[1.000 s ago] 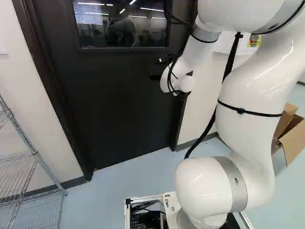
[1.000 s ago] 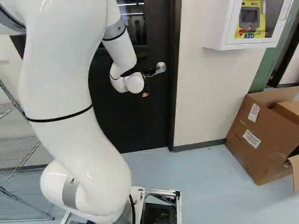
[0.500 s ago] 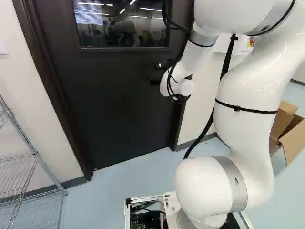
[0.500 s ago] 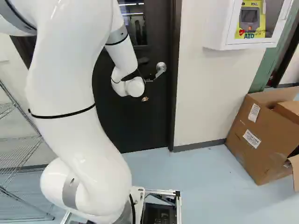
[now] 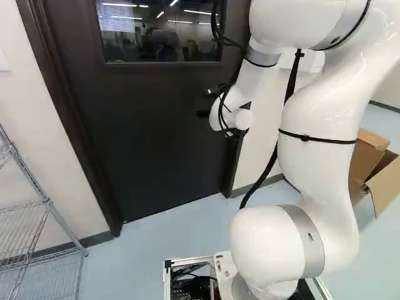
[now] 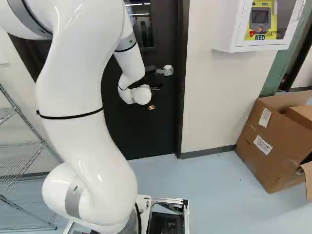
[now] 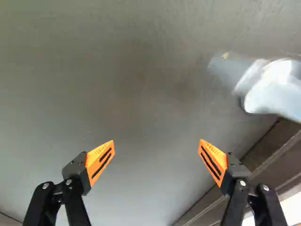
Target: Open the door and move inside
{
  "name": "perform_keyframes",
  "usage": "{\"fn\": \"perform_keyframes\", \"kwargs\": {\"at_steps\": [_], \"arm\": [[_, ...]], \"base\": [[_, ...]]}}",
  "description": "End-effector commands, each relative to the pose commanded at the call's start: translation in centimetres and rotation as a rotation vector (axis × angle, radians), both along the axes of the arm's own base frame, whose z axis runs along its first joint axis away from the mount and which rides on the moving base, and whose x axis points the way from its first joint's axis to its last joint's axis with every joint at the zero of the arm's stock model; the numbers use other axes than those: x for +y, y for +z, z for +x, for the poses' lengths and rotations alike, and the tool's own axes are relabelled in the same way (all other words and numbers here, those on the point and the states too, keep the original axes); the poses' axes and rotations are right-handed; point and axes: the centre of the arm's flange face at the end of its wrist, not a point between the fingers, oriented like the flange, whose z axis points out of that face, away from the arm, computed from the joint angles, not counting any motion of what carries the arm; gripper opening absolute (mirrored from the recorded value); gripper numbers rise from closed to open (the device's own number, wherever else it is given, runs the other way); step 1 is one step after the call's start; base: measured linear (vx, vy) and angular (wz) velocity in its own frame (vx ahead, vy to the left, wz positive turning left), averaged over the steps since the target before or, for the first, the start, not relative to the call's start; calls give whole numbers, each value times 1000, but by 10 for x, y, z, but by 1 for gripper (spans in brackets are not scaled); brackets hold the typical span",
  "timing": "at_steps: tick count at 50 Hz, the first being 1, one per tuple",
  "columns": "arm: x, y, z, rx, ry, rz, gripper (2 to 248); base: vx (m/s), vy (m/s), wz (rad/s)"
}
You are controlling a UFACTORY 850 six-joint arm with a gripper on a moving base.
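A dark door point(image 5: 144, 137) is seen shut in its frame point(image 5: 67, 112), with a window point(image 5: 159, 31) set in its top part. The silver handle point(image 6: 168, 70) is fixed on the door, near its right edge, and a small, round, gold-coloured piece point(image 6: 151, 107) is set in the door lower down. The big white arm point(image 5: 319, 175) is stretched up in front of the door, and the black gripper point(image 5: 204, 103) is held close to the door's face. The jaws are spread wide, with orange pads point(image 7: 100, 160), and the flat face of the door is seen between them. The handle is seen to one side of that gap, by the door's edge. Whether the door is touched by the jaws cannot be told. A wire rack point(image 5: 65, 226) is placed to the left of the door. To the right of the door, a white case point(image 6: 227, 29) is hung on the wall point(image 6: 219, 102), and an open cardboard box point(image 6: 265, 141) is set on the floor point(image 6: 209, 195).
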Motion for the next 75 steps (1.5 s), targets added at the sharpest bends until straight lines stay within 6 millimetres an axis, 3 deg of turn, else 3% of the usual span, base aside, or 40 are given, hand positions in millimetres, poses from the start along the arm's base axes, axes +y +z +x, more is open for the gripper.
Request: {"fn": "perform_keyframes", "kwargs": {"at_steps": [24, 49, 75], "arm": [[-1, -16, -4, 33, -3, 3, 247], [-18, 11, -51, 2, -46, 0, 247], [-20, 38, -58, -57, -54, -6, 247]], "base": [[0, 0, 0], [0, 0, 0], [0, 0, 0]]}}
